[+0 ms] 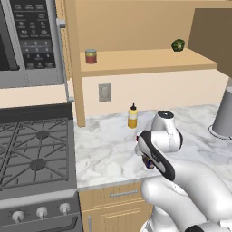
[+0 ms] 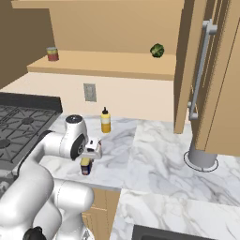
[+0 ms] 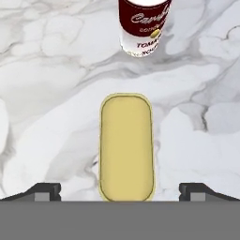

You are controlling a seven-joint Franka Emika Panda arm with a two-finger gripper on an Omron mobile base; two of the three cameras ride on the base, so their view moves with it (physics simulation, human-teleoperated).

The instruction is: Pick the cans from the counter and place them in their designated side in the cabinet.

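White-grey marble desk lies under the robot's hand, whose fingers stand fully apart and hold nothing, poised straight above the boxy tin, seen from above as a yellow rounded lid between the two fingertips. The round red-and-white can stands just beyond it at twelve o'clock in the hand view, and the cabinet shelf waits above with a red can with a yellow-green band at its nine o'clock end. This looks like the first pick: next, lower around the tin and close squarely on its long sides.
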